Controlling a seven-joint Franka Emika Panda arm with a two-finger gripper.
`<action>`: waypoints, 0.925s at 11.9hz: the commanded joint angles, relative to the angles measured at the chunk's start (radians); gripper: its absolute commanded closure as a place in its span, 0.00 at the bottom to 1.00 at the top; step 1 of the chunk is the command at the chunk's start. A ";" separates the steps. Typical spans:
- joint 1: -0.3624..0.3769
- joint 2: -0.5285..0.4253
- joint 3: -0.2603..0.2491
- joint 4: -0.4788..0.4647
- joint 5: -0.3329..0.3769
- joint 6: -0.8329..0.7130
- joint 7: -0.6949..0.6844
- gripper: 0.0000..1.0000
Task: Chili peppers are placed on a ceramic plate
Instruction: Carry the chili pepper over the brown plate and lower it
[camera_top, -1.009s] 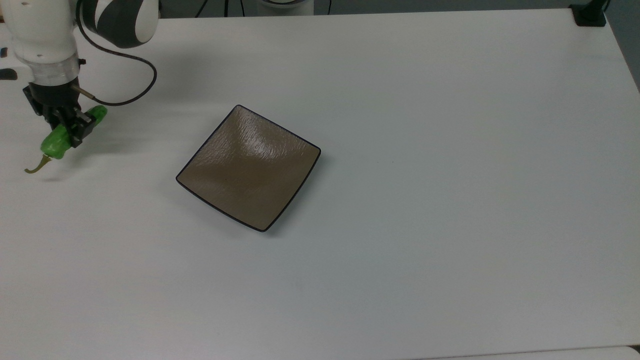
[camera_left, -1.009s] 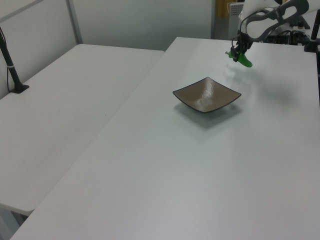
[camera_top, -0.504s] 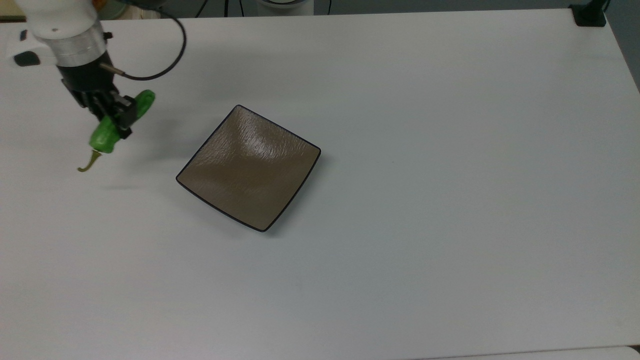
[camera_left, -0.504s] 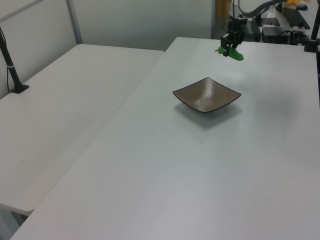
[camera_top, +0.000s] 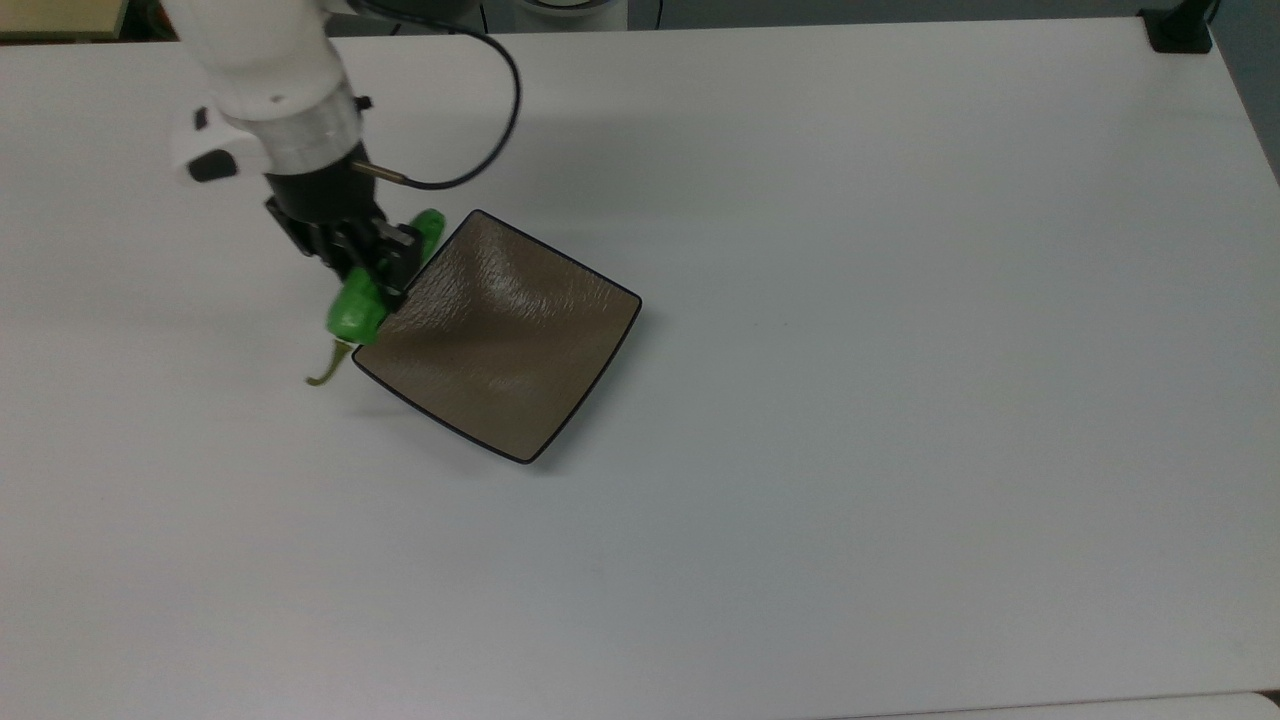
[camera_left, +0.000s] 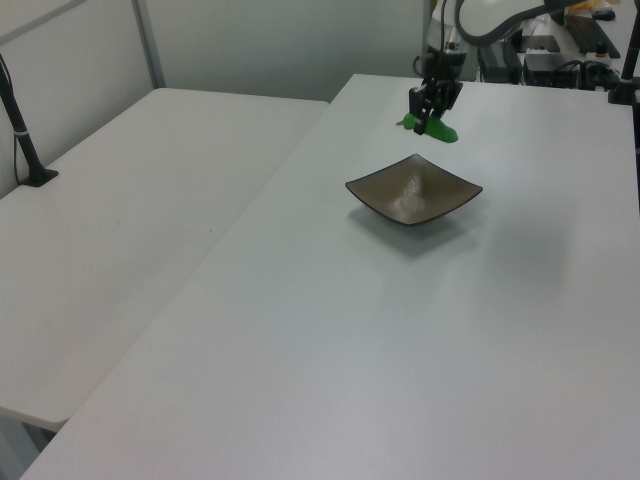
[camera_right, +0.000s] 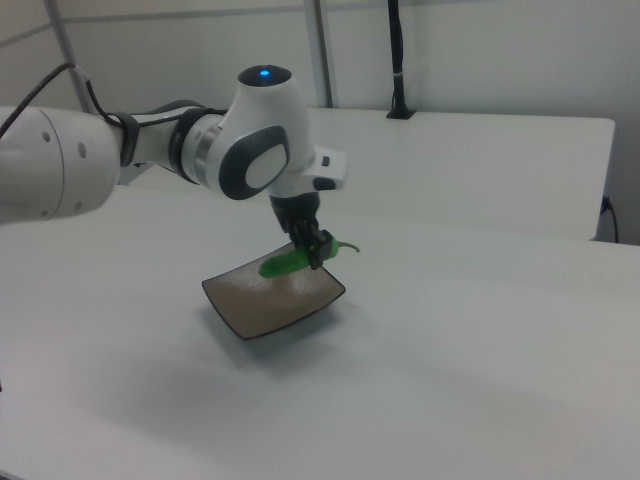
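Nearest, in the left view: broad white table (camera_left: 330, 330), matte and smooth, with a second white table (camera_left: 130, 200) butted along the left view's left. Further back, ceramic plate (camera_left: 413, 189) flat on the tabletop, same spot and same turn as a second ago. Square and shallow, rounded corners, brown-taupe glaze with a rippled glossy skin catching a pale highlight, thin dark rim; set cornerwise in the top view (camera_top: 500, 335), like a diamond.

Beyond the plate: gripper (camera_left: 434, 105), now shifted from the table's far edge toward the plate over the last second. In the top view, carried from the top view's far left, across bare table, up to the plate's left rim (camera_top: 372, 272). Black fingers clamped on the chili pepper (camera_top: 355, 310) about its middle, pepper held in the air, clear of the table and not yet on the plate. Bright green, glossy, wrinkled body slanting out on both sides of the fingers; thin curved olive-brown stem hanging from the lower end, just off the plate's left corner in the top view. In the right view, green body (camera_right: 285, 263) hanging above the plate's far edge (camera_right: 275, 300), gripper (camera_right: 318, 248) over it.

Behind: white rounded arm (camera_right: 150, 150) with grey joint covers, black cable (camera_top: 480, 130) looping off the wrist.
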 joint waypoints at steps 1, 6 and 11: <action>0.029 0.015 0.039 -0.011 0.018 -0.003 0.050 0.79; 0.079 0.082 0.070 -0.032 -0.051 0.112 0.078 0.04; 0.075 0.017 0.070 -0.026 -0.071 0.022 0.055 0.00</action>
